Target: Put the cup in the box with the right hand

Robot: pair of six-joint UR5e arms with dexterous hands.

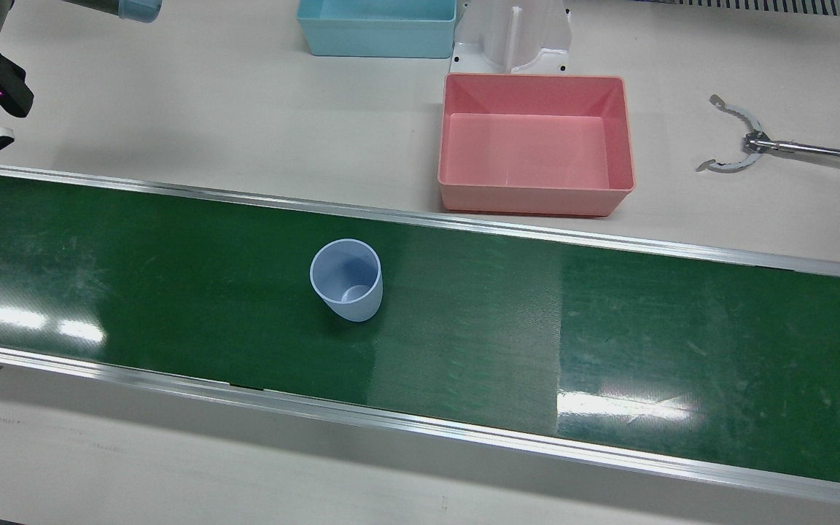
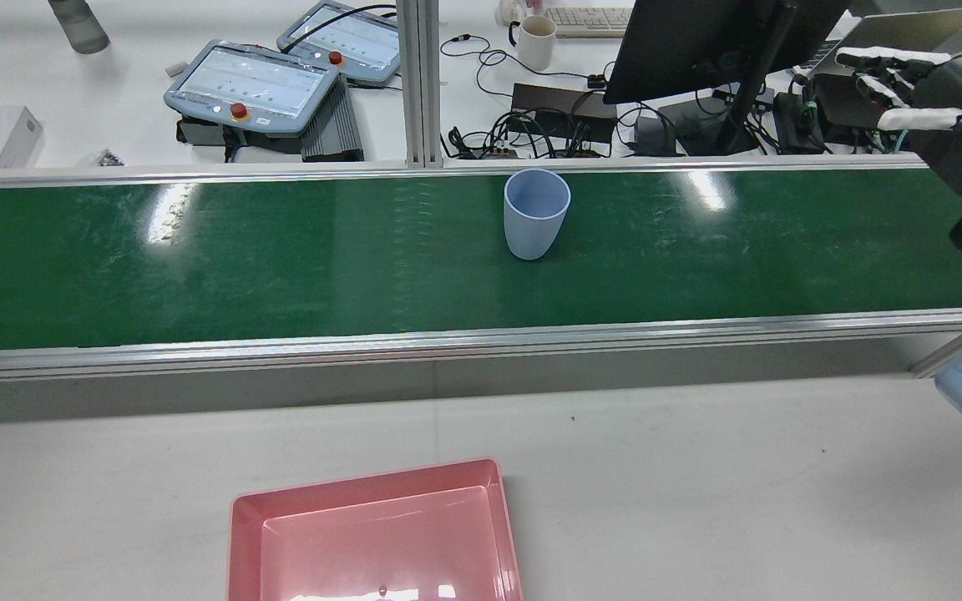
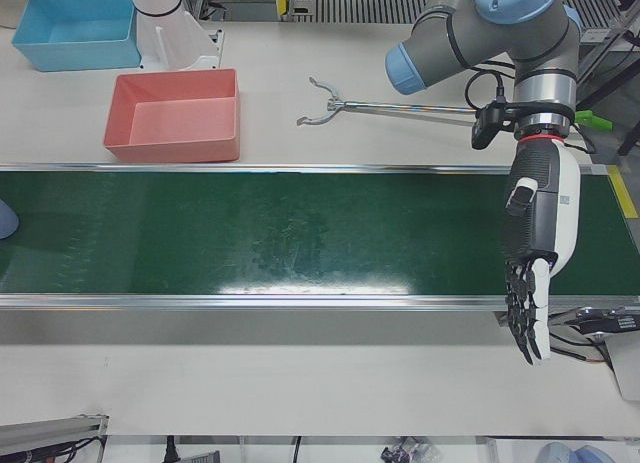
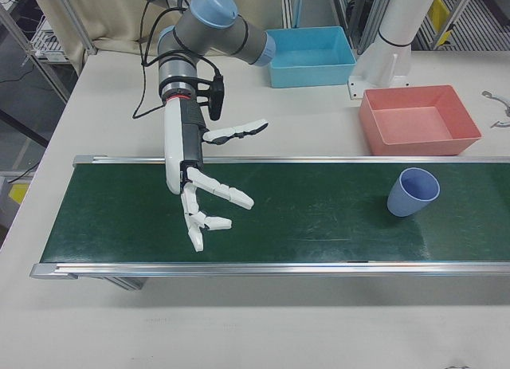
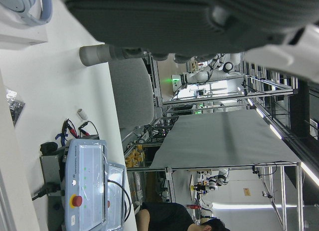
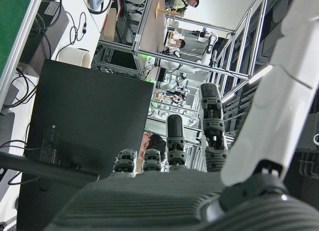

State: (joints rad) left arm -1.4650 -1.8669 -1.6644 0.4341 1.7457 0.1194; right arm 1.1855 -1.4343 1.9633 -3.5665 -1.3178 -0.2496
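Observation:
A pale blue cup (image 1: pixel 347 281) stands upright in the middle of the green conveyor belt (image 1: pixel 609 328); it also shows in the rear view (image 2: pixel 535 215) and the right-front view (image 4: pixel 412 192). The pink box (image 1: pixel 535 198) sits on the table beside the belt, nothing inside it. My right hand (image 4: pixel 203 194) hangs open over the belt, fingers spread, far along the belt from the cup. My left hand (image 3: pixel 535 263) is open too, fingers pointing mostly sideways, near the belt's other end.
A light blue box (image 1: pixel 376 44) and a white arm pedestal (image 1: pixel 511 36) stand behind the pink box. A metal reacher tool (image 1: pixel 741 138) lies on the table beside it. Teach pendants (image 2: pixel 251 83) and a monitor (image 2: pixel 698 42) sit beyond the belt.

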